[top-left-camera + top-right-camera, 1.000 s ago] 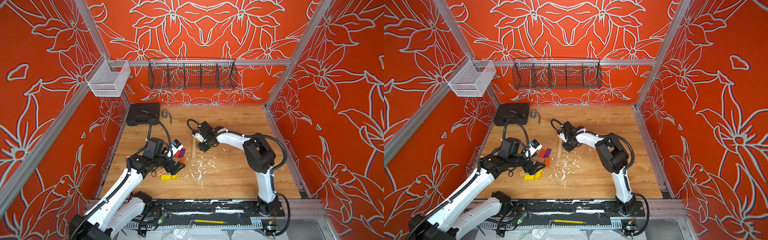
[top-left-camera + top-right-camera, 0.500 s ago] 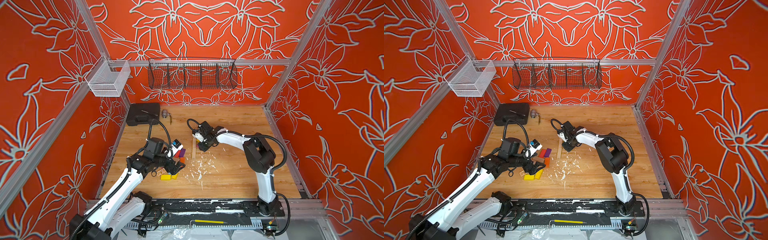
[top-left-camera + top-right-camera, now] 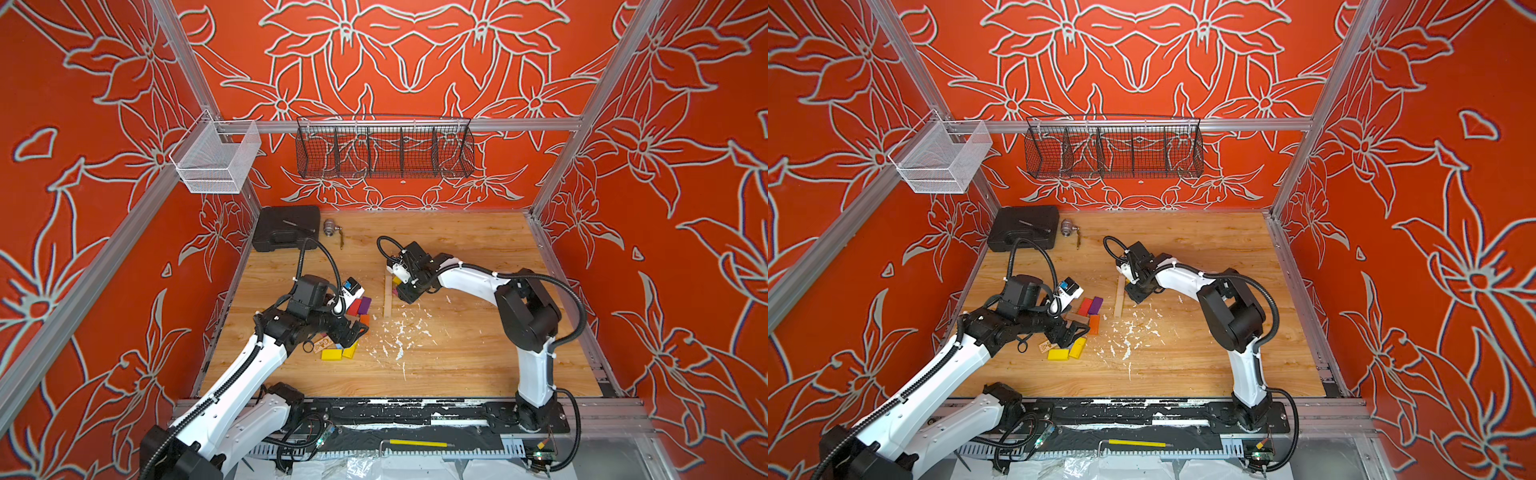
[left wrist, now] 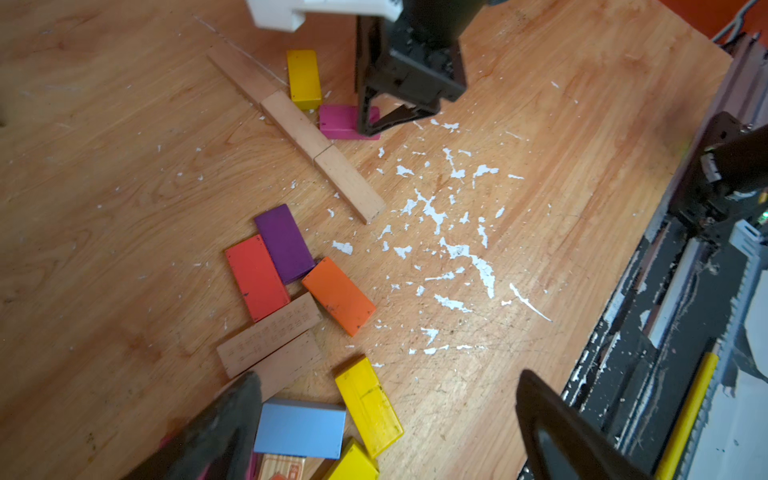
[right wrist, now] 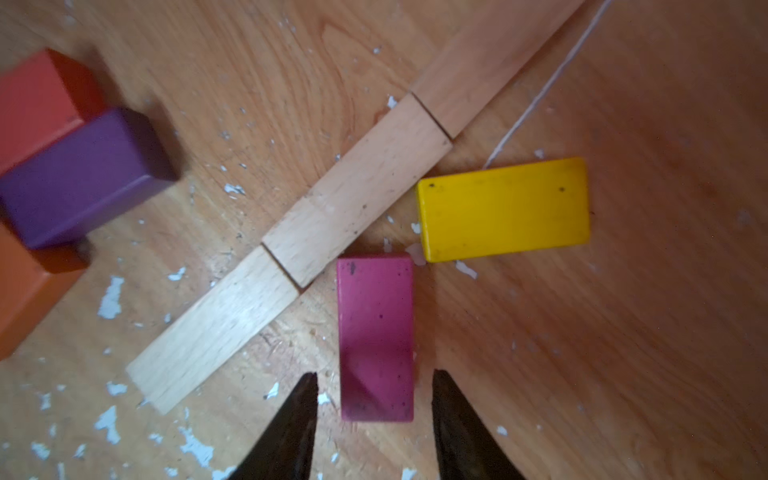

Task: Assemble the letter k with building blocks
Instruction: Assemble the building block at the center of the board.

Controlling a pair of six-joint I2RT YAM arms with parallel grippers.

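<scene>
blocks: magenta block (image 5: 376,336) flat on the counter (image 3: 457,353), just beside a row of three plain planks (image 5: 357,195) and a yellow block (image 5: 503,210) | right hand (image 5: 376,374): released, fingers slightly parted astride the magenta block, gaps both sides | left hand (image 4: 386,374): spread wide, empty, above the loose coloured blocks (image 4: 266,274) | counter: wood grain, white flecks (image 4: 457,249) | room: orange flowered walls (image 3: 395,62)

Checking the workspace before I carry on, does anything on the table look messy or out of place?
Yes: white flecks are scattered over the table beside the row of plain blocks, possibly chipped paint or other debris. They look like litter, not part of the build.
</scene>
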